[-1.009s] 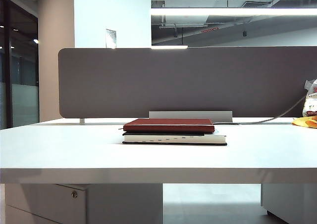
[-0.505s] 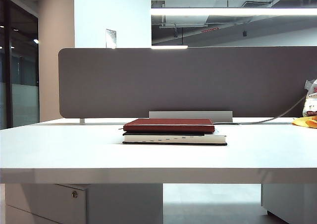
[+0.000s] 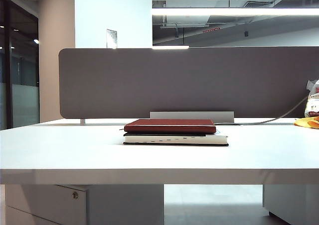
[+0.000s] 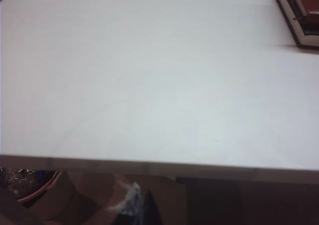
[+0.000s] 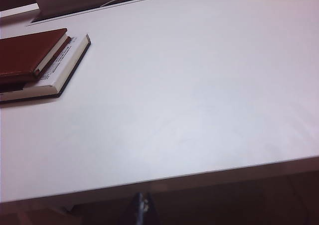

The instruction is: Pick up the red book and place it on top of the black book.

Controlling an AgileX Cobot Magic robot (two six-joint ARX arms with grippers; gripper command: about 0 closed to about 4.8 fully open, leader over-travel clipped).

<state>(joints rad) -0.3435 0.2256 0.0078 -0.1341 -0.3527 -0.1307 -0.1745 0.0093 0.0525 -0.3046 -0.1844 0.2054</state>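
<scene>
The red book [image 3: 170, 125] lies flat on top of the black book [image 3: 175, 139] in the middle of the white table [image 3: 75, 155]. The left wrist view catches the stack at its corner, red book [image 4: 310, 1] over black book [image 4: 300, 28]. In the right wrist view the red book [image 5: 27, 53] rests on the black book [image 5: 60, 68], whose white page edges show. My left gripper [image 4: 141, 211] is shut and sits low, beyond the table's near edge, far from the books. My right gripper [image 5: 141, 208] is shut too, higher than the table top. Neither arm shows in the exterior view.
A grey partition [image 3: 199, 80] stands along the back of the table, with a cable running in front of it. A yellow item [image 3: 306, 122] and a white packet [image 3: 312, 103] sit at the far right. A round container [image 4: 30, 185] lies below the table edge.
</scene>
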